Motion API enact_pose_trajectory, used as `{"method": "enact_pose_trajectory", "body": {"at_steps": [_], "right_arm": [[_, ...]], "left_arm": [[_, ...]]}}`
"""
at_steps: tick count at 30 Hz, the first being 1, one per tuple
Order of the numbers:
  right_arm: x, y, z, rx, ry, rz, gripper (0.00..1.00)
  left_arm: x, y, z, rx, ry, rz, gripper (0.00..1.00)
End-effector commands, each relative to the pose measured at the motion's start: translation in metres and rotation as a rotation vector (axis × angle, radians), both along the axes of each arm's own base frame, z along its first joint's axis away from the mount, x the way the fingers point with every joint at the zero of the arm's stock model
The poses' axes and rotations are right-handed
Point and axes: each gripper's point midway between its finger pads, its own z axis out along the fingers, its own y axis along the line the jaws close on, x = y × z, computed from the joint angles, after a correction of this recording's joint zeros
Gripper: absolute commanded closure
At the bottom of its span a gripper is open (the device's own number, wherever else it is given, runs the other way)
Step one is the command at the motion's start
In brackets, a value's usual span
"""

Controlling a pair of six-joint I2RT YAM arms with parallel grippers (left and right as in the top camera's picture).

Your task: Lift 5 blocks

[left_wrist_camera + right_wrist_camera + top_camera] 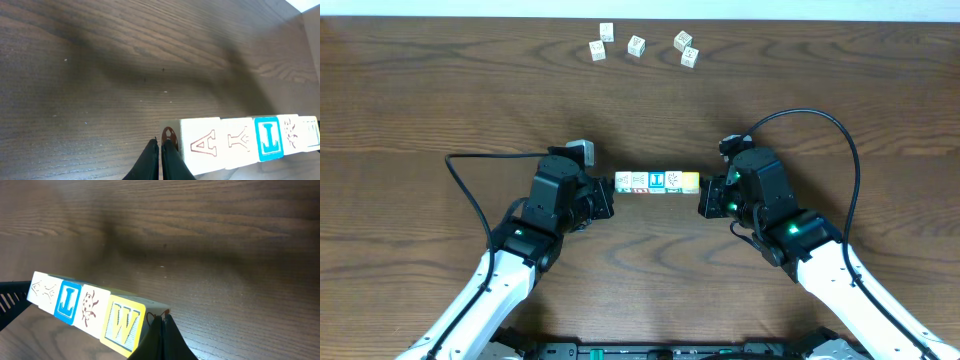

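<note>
A straight row of cream blocks (657,182) is squeezed end to end between my two grippers. It seems to hang well above the wood and casts a broad shadow. My left gripper (611,192) is shut, its closed tips (161,146) pressing on the end block printed with an A (202,145). A blue L block (269,137) sits mid-row. My right gripper (703,196) is also shut, its tips (161,323) pushing on the yellow W block (122,325). Beside that come a ladybird block and the blue L block (67,300). Neither gripper has anything between its fingers.
Several similar pale cubes (636,45) lie scattered near the table's far edge, well away from both arms. Bare brown wood table (420,110) surrounds the row. Cables loop out from each wrist.
</note>
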Motion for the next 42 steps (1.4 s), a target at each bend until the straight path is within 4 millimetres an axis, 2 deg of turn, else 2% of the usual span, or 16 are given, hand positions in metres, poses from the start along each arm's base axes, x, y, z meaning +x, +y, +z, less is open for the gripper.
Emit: {"method": "enact_pose_trajectory", "body": {"at_steps": [1, 17, 35, 42], "right_arm": [[-0.038, 0.063, 0.027, 0.197, 0.052, 0.272, 0.99], [-0.036, 0.065, 0.006, 0.17, 0.107, 0.264, 0.99], [-0.035, 0.067, 0.007, 0.191, 0.115, 0.255, 0.99], [-0.043, 0.075, 0.007, 0.194, 0.124, 0.279, 0.99]], "left_arm": [[-0.029, -0.053, 0.037, -0.182, -0.007, -0.252, 0.93], [-0.03, -0.051, 0.027, -0.166, 0.032, -0.246, 0.93], [-0.033, -0.05, 0.02, -0.156, 0.06, -0.243, 0.93], [-0.037, -0.056, 0.016, -0.136, 0.062, -0.255, 0.93]]}}
